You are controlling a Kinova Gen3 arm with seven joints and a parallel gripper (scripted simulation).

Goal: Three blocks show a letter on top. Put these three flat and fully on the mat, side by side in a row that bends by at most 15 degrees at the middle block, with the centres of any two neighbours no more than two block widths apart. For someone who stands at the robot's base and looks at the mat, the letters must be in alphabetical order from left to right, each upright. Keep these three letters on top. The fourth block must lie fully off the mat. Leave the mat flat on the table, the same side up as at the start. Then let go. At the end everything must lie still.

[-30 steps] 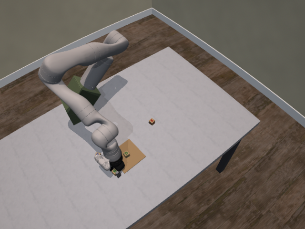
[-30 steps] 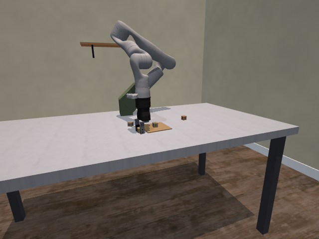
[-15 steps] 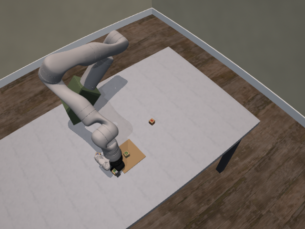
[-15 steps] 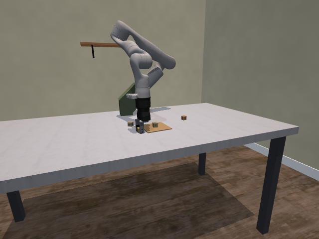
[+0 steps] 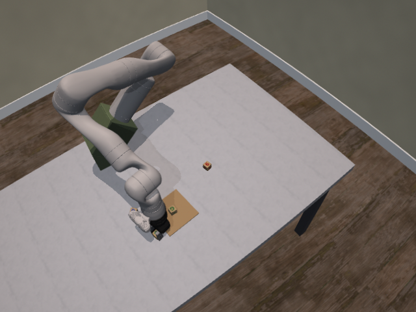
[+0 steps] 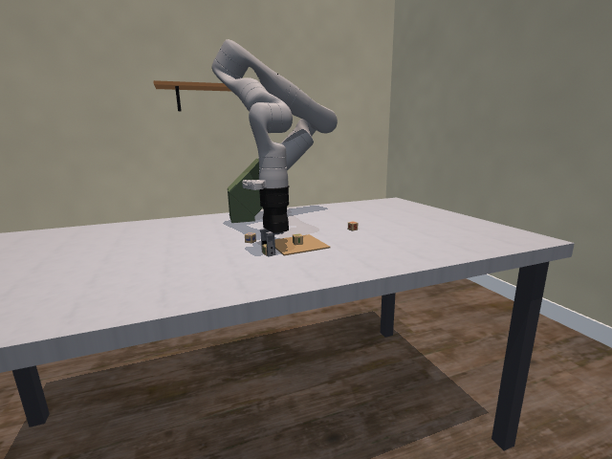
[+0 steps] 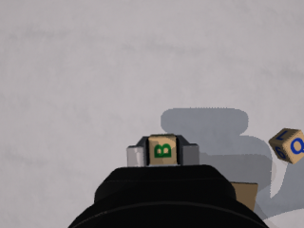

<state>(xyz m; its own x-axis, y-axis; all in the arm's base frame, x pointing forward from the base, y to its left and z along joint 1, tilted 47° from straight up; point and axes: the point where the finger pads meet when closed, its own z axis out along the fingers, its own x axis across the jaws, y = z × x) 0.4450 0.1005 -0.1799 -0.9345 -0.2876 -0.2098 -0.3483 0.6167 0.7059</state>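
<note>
Down at the table (image 5: 255, 127), the gripper (image 7: 162, 155) straddles the B block (image 7: 162, 150), jaws clenched on its two side faces; the wrist view shows the fingers flush against it with the green letter up. That block sits on the bare table just off the mat (image 5: 184, 209), at about 7 o'clock from it in the top view. A green-lettered block (image 5: 172, 209) lies on the mat, a blue-lettered one (image 7: 288, 144) rests flat, turned at an angle, at 3 o'clock in the wrist view, and a red-marked one (image 5: 207, 165) sits well apart at 1 o'clock from the mat. I'd judge the block rigid, light and smooth-faced. Hold it low and centred on opposite faces, so it won't pivot or slip when lifted.
</note>
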